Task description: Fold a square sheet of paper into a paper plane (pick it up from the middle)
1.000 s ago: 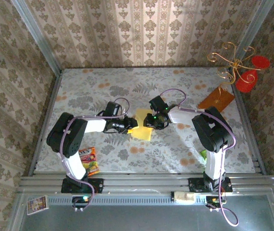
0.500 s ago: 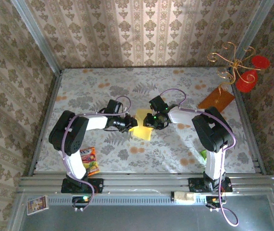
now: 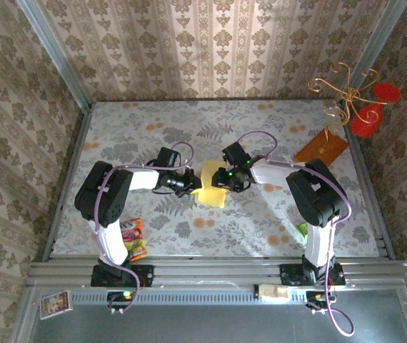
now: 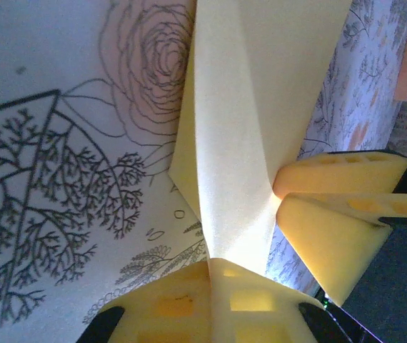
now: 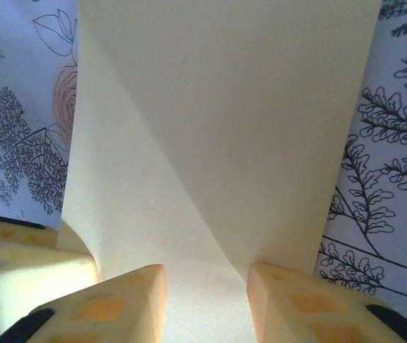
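Observation:
The pale-yellow square sheet of paper (image 3: pixel 212 184) lies partly folded at the middle of the table, with a diagonal crease across it (image 5: pixel 225 107). My left gripper (image 3: pixel 193 184) is at its left edge. In the left wrist view the left gripper (image 4: pixel 218 270) is shut on the paper's (image 4: pixel 246 107) edge, which rises out of the pinch. My right gripper (image 3: pixel 226 181) is at the paper's right side. Its jaws (image 5: pixel 207 300) stand open, with the sheet passing between the fingertips (image 5: pixel 121 304). The two grippers face each other, almost touching.
An orange-brown board (image 3: pixel 321 148) leans at the back right beside a gold wire stand with red discs (image 3: pixel 353 100). A colourful snack packet (image 3: pixel 133 238) lies near the left arm's base, and a green packet (image 3: pixel 302 230) near the right arm's base.
The left gripper's jaws have closed on the paper's edge. The right gripper's jaws have spread a little wider. Both arms stay nearly where they were.

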